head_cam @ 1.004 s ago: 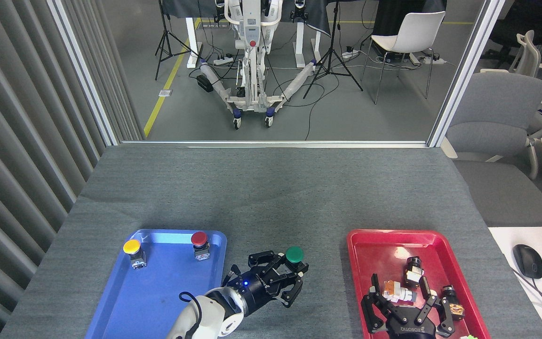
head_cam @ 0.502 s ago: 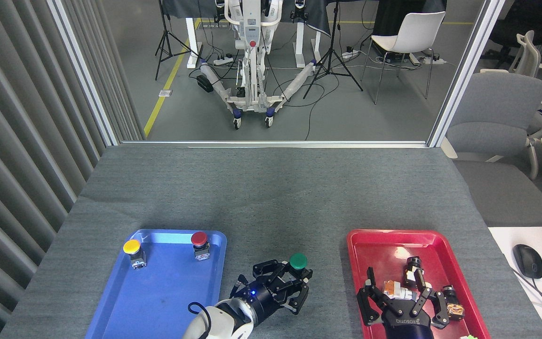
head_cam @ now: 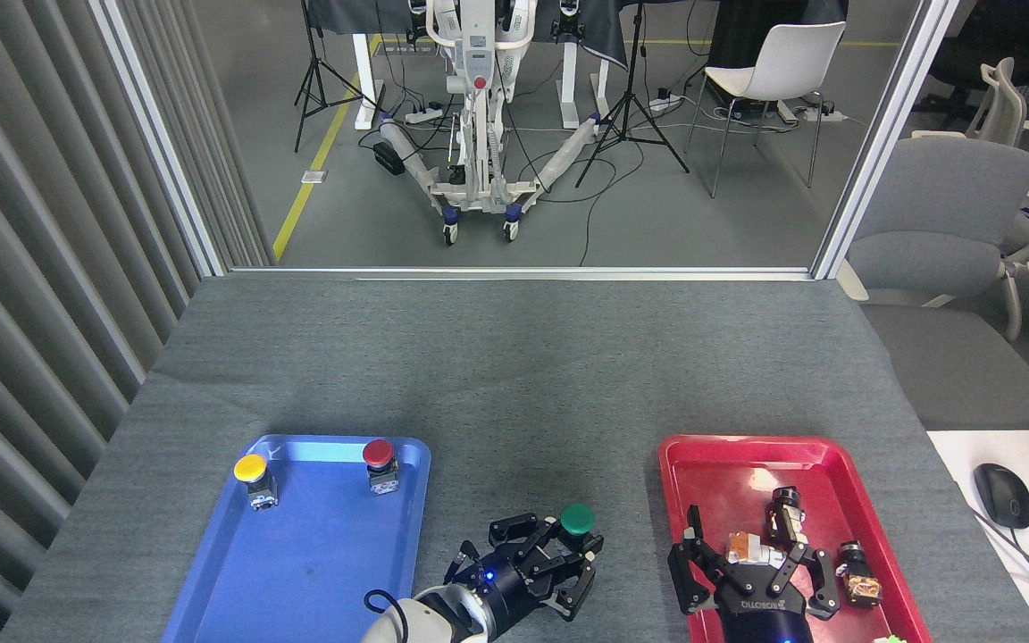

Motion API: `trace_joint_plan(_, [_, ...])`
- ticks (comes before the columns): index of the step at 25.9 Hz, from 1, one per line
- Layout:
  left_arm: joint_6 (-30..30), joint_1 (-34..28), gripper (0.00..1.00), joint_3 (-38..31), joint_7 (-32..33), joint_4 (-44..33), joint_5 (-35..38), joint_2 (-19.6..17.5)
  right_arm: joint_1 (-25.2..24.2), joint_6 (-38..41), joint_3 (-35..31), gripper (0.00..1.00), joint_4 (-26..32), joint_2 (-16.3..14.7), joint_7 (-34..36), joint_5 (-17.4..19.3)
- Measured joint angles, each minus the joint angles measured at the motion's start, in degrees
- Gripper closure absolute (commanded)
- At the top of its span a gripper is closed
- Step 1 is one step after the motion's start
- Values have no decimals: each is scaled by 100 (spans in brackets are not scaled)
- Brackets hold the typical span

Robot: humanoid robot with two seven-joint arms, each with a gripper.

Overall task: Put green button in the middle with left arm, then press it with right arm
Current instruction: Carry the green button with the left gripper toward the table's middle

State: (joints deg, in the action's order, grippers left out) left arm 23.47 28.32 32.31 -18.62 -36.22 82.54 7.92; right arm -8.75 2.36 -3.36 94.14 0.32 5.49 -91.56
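The left claw [head_cam: 559,563] was clenched on the green button [head_cam: 576,519] over bare desk [head_cam: 514,384] between the trays, apparently not yet set down, while the right claw [head_cam: 751,572] hung released, pressing still outstanding.

I can read only one text: the brand word ROBOTIQ, in small white letters on the black body of my right gripper [head_cam: 747,576], at five o'clock in the view. It appears upside down to me.
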Motion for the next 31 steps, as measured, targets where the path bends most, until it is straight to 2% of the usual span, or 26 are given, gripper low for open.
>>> trace_joint_plan(2, [-2, -12, 9, 60, -85, -2, -6, 0, 10, -51, 37, 0, 0, 9, -7, 2])
trace_joint_plan(3, [-7, -30, 0, 76, -136, -8, -9, 0, 13, -81, 59, 0, -1, 10, -8, 2])
trace_joint_plan(8, [50, -147, 0, 110, -243, -80, -12, -1, 40, -131, 134, 0, -3, 3, -16, 3])
trace_joint_plan(23, [-106, -604, 0, 85, -241, -939, 37, -83, 50, -141, 159, 0, -46, -81, 6, 7])
trace_joint_plan(25, [-232, -746, 0, 68, -241, -1230, 16, -202, 63, -118, 185, 1, -63, -86, 18, 6])
trace_joint_plan(29, [-700, -1214, 0, -58, -206, -2250, -24, -687, 133, -99, 419, 5, -76, -147, -20, -6])
trace_joint_plan(30, [-779, -1379, 0, -114, -196, -2522, -28, -799, 144, -99, 474, 6, -78, -154, -31, -7])
trace_joint_plan(31, [-868, -1519, 0, -189, -192, -2780, -31, -903, 149, -99, 522, 12, -82, -154, -40, -9])
